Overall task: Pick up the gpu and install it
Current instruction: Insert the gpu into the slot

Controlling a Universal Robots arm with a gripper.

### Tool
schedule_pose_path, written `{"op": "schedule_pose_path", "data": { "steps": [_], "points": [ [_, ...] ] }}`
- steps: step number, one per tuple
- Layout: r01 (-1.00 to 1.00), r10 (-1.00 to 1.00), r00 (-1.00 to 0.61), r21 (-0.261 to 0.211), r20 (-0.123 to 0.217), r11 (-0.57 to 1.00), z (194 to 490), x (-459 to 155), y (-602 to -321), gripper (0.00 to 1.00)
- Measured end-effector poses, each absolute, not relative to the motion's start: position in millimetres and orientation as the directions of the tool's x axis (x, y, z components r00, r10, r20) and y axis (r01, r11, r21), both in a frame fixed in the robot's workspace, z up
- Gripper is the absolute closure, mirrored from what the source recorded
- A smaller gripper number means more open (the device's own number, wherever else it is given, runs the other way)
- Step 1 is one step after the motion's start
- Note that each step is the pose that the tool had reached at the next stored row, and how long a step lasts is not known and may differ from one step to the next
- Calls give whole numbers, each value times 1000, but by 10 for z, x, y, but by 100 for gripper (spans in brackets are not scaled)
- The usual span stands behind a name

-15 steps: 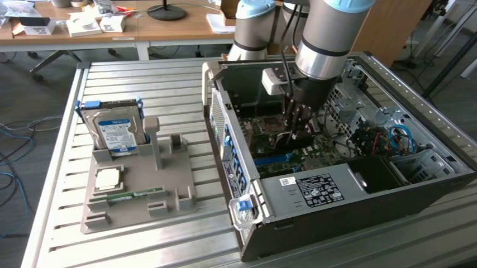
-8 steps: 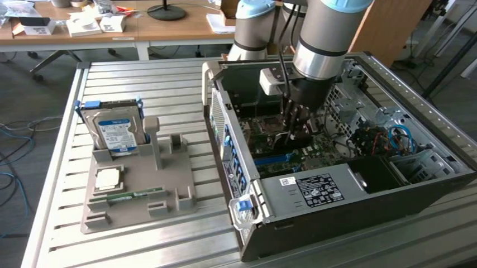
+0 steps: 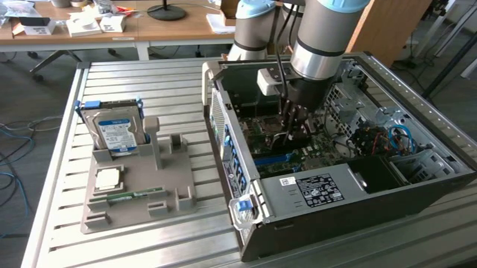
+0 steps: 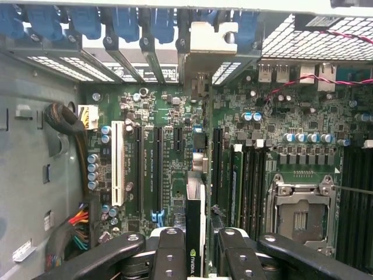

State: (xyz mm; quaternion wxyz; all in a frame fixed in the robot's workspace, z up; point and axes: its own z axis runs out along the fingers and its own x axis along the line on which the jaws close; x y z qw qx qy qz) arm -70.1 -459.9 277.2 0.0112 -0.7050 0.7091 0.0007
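Bench (image 3: 149, 78): grey metal with long slats; it carries an open computer case and a grey holder tray.
Computer case (image 3: 358, 229): it lies on its side at the exterior view's right, with the open side up.
Arm (image 3: 320, 50): it reaches down from above into the case.
Motherboard (image 4: 175, 116): green, on the floor of the case, with long black slots and one white slot.
Holder tray (image 3: 171, 184): on the exterior view's left, well apart from the tool; a silver hard drive (image 3: 115, 131) stands in it.
Gpu (image 4: 196, 221): inside the case, over the motherboard. It is seen from its edge: thin, dark, with a pale strip and a small green logo. I cannot tell if it sits in a slot.
Tool (image 4: 201, 256): its black fingers (image 4: 170, 251) pinch the gpu from both sides.
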Motion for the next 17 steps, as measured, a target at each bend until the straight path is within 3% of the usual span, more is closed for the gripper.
{"op": "schedule_pose_path", "data": {
  "steps": [17],
  "points": [
    [-1000, -1000, -6, -15, -17, 6, 2772, -755, -4599, 74]
  ]
}}
